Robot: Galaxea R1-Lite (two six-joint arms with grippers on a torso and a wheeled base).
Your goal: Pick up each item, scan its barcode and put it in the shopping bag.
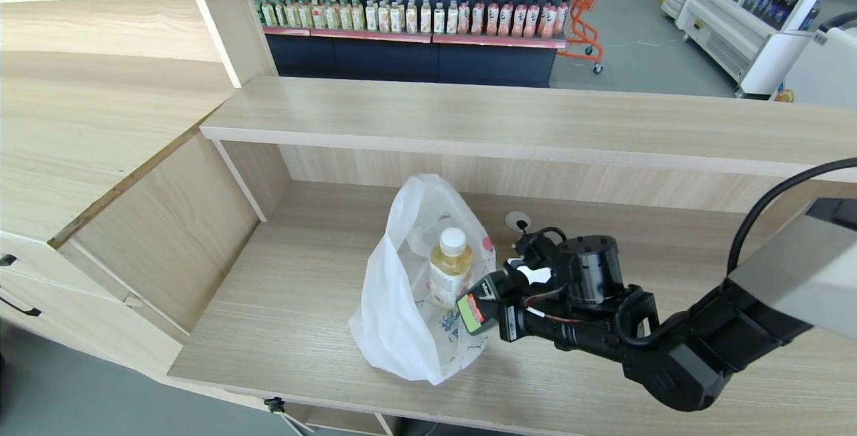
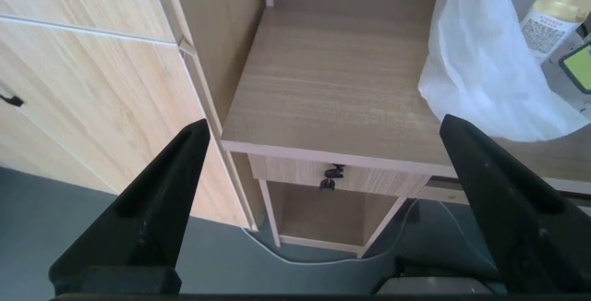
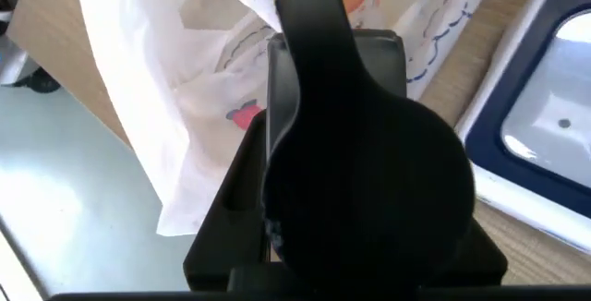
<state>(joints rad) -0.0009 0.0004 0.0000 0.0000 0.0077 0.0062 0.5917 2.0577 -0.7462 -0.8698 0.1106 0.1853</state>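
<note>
At head-view centre you see the right pincer (image 1: 514, 294) pinching a dark item with a green label beside the bag (image 1: 395, 309), which holds a bottle (image 1: 450, 267). The left pincer (image 2: 323, 204) is spread.

- We were in a shop: shelves (image 1: 365, 35) of bottled drinks (image 1: 415, 16) lined the back aisle.
- Glass-fronted chillers (image 1: 743, 11) and an orange trolley (image 1: 588, 17) stood nearby.
- We faced a wooden checkout desk (image 1: 321, 288).

The bag (image 1: 402, 302) stands on the counter (image 1: 294, 315) with a bottle (image 1: 450, 268) upright in it. Just right of the bag is a dark item with a green label, held in the right gripper (image 1: 521, 283). A ledge (image 1: 535, 121) runs behind the counter. Farther back stand shelves (image 1: 415, 17), with a cart (image 1: 586, 17) to their right.
</note>
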